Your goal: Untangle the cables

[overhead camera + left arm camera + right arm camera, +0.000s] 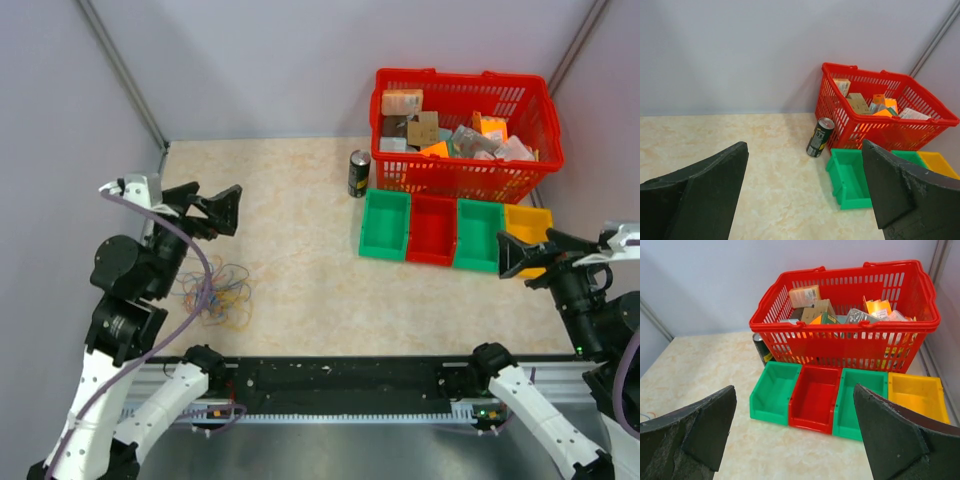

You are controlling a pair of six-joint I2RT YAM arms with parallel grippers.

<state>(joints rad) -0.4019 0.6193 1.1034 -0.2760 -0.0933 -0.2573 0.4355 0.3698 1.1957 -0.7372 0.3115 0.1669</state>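
A tangle of thin, curly wires (218,293) in blue, orange, yellow and red lies on the beige marbled tabletop (300,260) at the near left, just beside the left arm and crossed by its purple-grey hose (190,245); nothing grips it. The left gripper (208,208) hangs raised just beyond the tangle, fingers spread wide and empty; the right gripper (535,250), well apart at the right, is likewise spread and empty; both seem poised to begin, the left better placed to reach. At the far right a red plastic mesh basket (460,77) holds cardboard boxes and packets; a dark drinks can (359,173) stands just left of it; four small open plastic bins (430,228), green, red, green and yellow, sit in a row on the basket's near side, nothing showing inside.
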